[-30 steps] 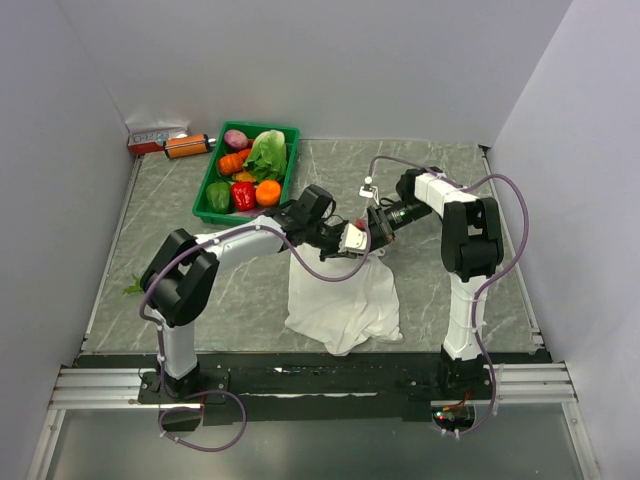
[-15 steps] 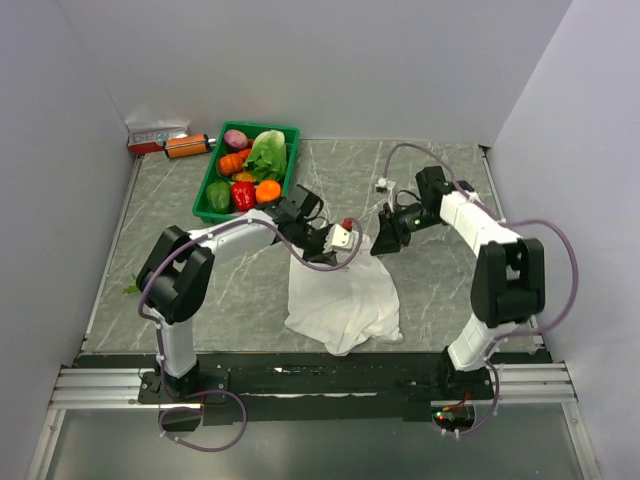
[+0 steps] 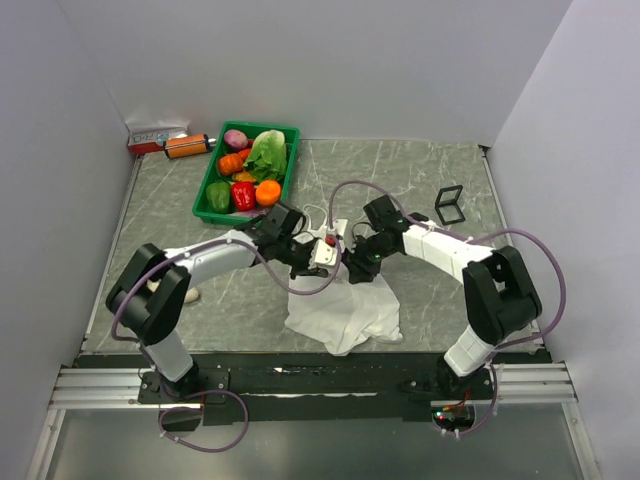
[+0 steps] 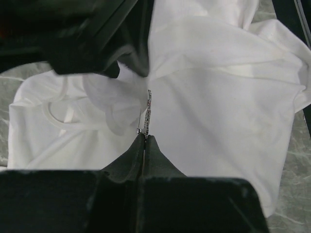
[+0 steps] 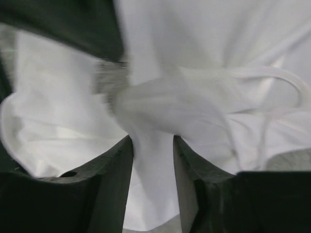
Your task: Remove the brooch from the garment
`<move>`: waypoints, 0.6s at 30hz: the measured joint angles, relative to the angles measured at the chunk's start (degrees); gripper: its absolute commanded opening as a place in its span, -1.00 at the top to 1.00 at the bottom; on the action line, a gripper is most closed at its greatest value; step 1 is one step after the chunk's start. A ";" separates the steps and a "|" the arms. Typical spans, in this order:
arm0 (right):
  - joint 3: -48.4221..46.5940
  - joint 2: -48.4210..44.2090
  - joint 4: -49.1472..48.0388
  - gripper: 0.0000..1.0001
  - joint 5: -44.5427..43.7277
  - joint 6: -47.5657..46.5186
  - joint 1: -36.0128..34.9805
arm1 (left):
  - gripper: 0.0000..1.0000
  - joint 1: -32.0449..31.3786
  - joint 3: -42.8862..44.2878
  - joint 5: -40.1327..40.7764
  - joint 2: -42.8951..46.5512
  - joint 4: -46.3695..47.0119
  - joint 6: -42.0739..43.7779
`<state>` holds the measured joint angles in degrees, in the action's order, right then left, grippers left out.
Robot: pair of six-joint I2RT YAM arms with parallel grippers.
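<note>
Two risks: the left gripper [image 4: 145, 138], jaws pinched shut on the brooch [image 4: 148, 109] amid the bunched garment [image 4: 218, 97], may tear cloth. The right gripper [image 5: 152, 145], jaws apart astride a fold, restrains nothing.

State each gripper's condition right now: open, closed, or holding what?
Left gripper: closed, pinching the brooch.
Right gripper: open, garment cloth between its jaws.

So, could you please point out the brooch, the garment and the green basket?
brooch [image 4: 148, 108]: left wrist view, its thin glittering edge.
garment [image 3: 345, 312]: top view, middle of cloth.
green basket [image 3: 206, 178]: top view, left rim.
</note>
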<state>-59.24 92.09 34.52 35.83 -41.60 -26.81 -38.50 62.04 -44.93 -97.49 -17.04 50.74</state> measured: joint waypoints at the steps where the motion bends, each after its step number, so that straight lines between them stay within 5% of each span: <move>1: -0.07 0.66 -1.09 0.23 -1.64 0.66 -0.11 | 0.99 0.07 -0.90 -0.24 0.96 1.01 -0.48; 8: -2.29 5.35 -4.59 0.42 -8.68 6.67 -0.11 | 0.99 -0.13 -10.60 -0.15 6.45 10.51 -1.31; 18: -3.32 5.55 -5.53 0.41 -6.51 15.34 -0.11 | 0.99 -2.78 -24.39 3.61 8.83 31.80 0.96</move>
<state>-62.57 97.65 28.99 29.32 -26.26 -26.92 -41.28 37.65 -41.32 -88.66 14.76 51.70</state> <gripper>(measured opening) 0.285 0.022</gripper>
